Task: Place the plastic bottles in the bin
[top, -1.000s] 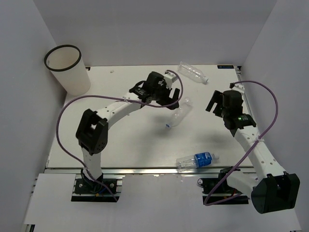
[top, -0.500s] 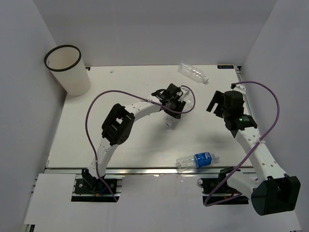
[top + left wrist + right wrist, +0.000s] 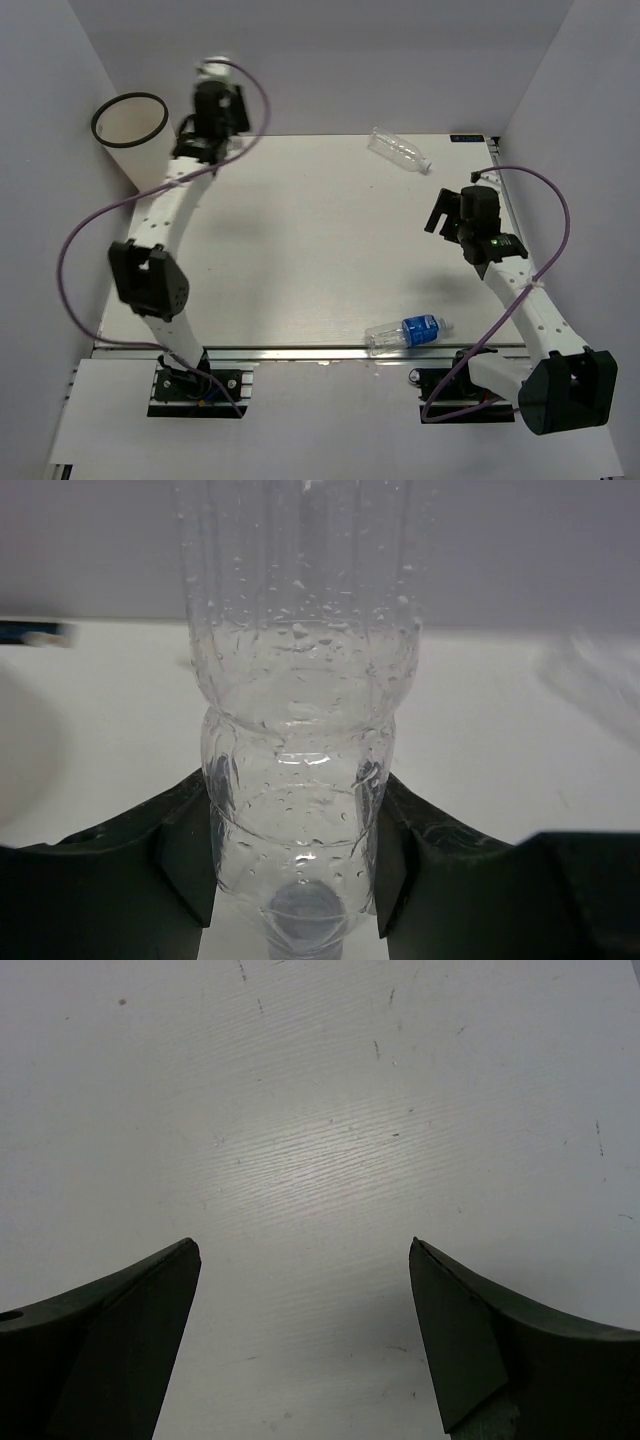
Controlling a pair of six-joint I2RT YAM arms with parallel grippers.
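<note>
My left gripper [image 3: 293, 870] is shut on a clear unlabelled plastic bottle [image 3: 300, 710], squeezed between both fingers near its neck, cap end toward the camera. Seen from above, the left gripper [image 3: 220, 108] is raised at the back left, just right of the white bin [image 3: 155, 165] with the black rim ring; the held bottle is hard to make out there. Another clear bottle [image 3: 400, 150] lies at the back of the table. A blue-labelled bottle [image 3: 405, 332] lies near the front edge. My right gripper [image 3: 452, 215] [image 3: 305, 1250] stands open over bare table.
White walls close in the table [image 3: 300, 250] on the left, back and right. The bin stands on the table's back left corner. A purple cable [image 3: 90, 230] loops out to the left of the left arm.
The left gripper shut on the clear bottle at mid-table, then swung it up to the back left beside the bin. The right arm has stayed put.
</note>
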